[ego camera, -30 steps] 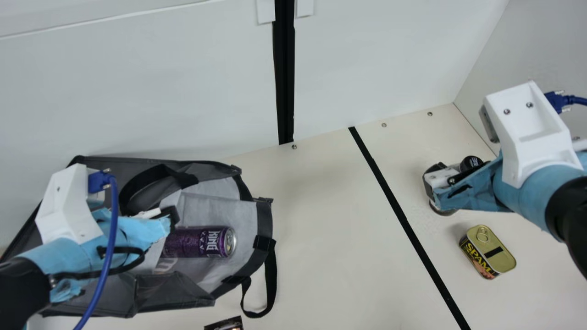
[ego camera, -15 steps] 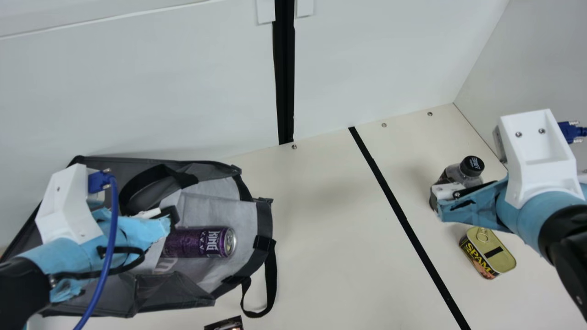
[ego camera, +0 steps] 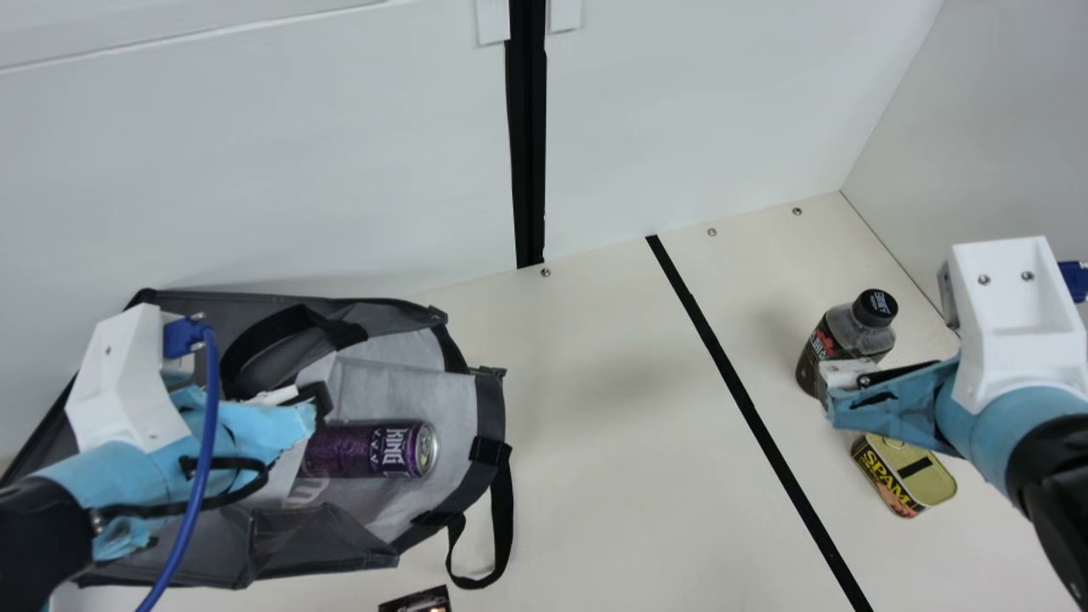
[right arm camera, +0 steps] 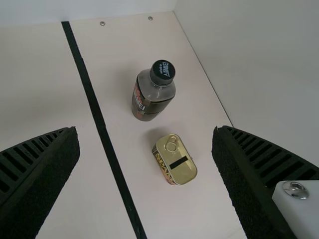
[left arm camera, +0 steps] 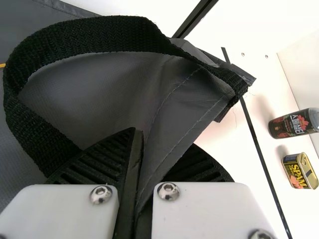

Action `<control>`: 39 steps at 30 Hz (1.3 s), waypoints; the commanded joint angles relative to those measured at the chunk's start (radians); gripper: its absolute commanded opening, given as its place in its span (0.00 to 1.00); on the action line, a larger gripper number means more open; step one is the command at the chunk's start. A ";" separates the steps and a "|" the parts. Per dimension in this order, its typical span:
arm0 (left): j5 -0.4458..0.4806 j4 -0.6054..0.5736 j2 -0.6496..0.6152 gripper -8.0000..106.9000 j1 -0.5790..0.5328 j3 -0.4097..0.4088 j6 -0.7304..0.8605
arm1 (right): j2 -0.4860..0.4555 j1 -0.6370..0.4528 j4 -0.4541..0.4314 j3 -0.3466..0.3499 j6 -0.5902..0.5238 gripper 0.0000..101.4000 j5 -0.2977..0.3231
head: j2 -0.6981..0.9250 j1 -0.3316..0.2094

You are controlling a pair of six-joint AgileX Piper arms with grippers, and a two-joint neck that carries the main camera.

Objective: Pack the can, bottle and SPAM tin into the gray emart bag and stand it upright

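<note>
The cream table point(ego camera: 612, 442) bears everything, and across the left of the main view lies the gray bag point(ego camera: 490, 416) on its side, its mouth turned toward the middle of the frame, probably so that things can slide in sideways. The left gripper point(left arm camera: 152, 149) is clenched on a fold of the bag near a black handle point(left arm camera: 89, 42), which likely keeps the mouth from sagging and the bag from skidding when something is pushed in. At the right of the main view, the right gripper point(right arm camera: 144, 130) is released, its fingers point(right arm camera: 249, 184) spread wide, holding nothing; in its own wrist view both loose goods lie within that gap, so it seems placed to choose and line up a grasp. The bottle point(ego camera: 858, 333) stands upright on the table at right of centre in the main view, cap up, leaving its sides free to be gripped. The can point(ego camera: 370, 449) lies on its side inside the bag, lower left of the frame, its top toward the mouth; it may need to go deeper so that the bottle has room. The tin point(ego camera: 905, 480), smallest of the three, sits lid up at lower right, just beside the bottle, and a careless descent could knock it.
</note>
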 commanded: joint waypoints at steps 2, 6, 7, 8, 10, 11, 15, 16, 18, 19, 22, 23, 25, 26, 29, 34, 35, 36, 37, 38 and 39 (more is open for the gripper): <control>0.000 0.000 0.000 0.00 0.000 0.000 0.000 | -0.009 -0.015 0.011 0.004 -0.012 0.94 0.000 | -0.001 -0.023; 0.000 0.000 0.000 0.00 0.000 0.000 0.000 | -0.024 -0.040 0.024 0.011 -0.026 0.94 0.000 | -0.001 -0.023; 0.000 0.000 0.000 0.00 0.000 0.000 0.000 | -0.028 -0.047 0.027 0.013 -0.030 0.94 0.000 | -0.001 -0.023; 0.000 0.000 0.000 0.00 0.000 0.000 0.000 | -0.032 -0.053 0.031 0.016 -0.033 0.94 0.000 | -0.001 -0.023; 0.000 0.000 0.000 0.00 0.000 0.000 0.000 | -0.040 -0.066 0.038 0.020 -0.040 0.94 0.000 | -0.001 -0.023; 0.000 0.000 0.000 0.00 0.000 0.000 0.000 | -0.044 -0.072 0.042 0.023 -0.044 0.94 0.000 | -0.001 -0.023; 0.000 0.000 0.000 0.00 0.000 0.000 0.000 | -0.059 -0.094 0.057 0.031 -0.058 0.94 0.000 | -0.001 -0.023; 0.000 0.000 0.000 0.00 0.000 0.000 0.000 | -0.063 -0.099 0.061 0.033 -0.061 0.94 0.000 | -0.001 -0.023; 0.000 0.000 0.000 0.00 0.000 0.000 0.000 | -0.070 -0.109 0.071 0.036 -0.068 0.94 0.000 | -0.001 -0.023; 0.000 0.000 0.000 0.00 0.000 0.000 0.000 | -0.073 -0.113 0.075 0.038 -0.071 0.94 0.000 | -0.001 -0.023; 0.000 0.000 0.000 0.00 0.000 0.000 0.000 | -0.081 -0.125 0.089 0.042 -0.079 0.94 0.000 | -0.001 -0.023; 0.000 0.000 0.000 0.00 0.000 0.000 0.000 | -0.084 -0.129 0.094 0.044 -0.082 0.94 0.000 | -0.001 -0.023; 0.000 0.000 0.000 0.00 0.000 0.000 0.000 | -0.088 -0.136 0.103 0.046 -0.087 0.94 0.000 | -0.001 -0.023; 0.000 0.000 0.000 0.00 0.000 0.000 0.000 | -0.090 -0.139 0.107 0.047 -0.090 0.94 0.000 | -0.001 -0.023; 0.000 0.000 0.000 0.00 0.000 0.000 0.000 | -0.095 -0.148 0.117 0.050 -0.097 0.94 0.000 | -0.001 -0.023; 0.000 0.000 0.000 0.00 0.000 0.000 0.000 | -0.102 -0.161 0.133 0.052 -0.108 0.94 0.000 | -0.001 -0.023; 0.000 0.000 0.000 0.00 0.000 0.000 0.000 | -0.103 -0.163 0.135 0.052 -0.110 0.94 0.000 | -0.001 -0.023; 0.000 0.000 0.000 0.00 0.000 0.000 0.000 | -0.104 -0.165 0.138 0.053 -0.113 0.94 0.000 | -0.001 -0.023; 0.000 0.000 0.000 0.00 0.000 0.000 0.000 | -0.105 -0.167 0.140 0.053 -0.114 0.94 0.000 | -0.001 -0.023; 0.000 0.000 0.000 0.00 0.000 0.000 0.000 | -0.106 -0.170 0.142 0.053 -0.117 0.94 0.000 | -0.001 -0.023; 0.000 0.000 0.000 0.00 0.000 0.000 0.000 | -0.107 -0.171 0.144 0.053 -0.118 0.94 0.000 | -0.001 -0.023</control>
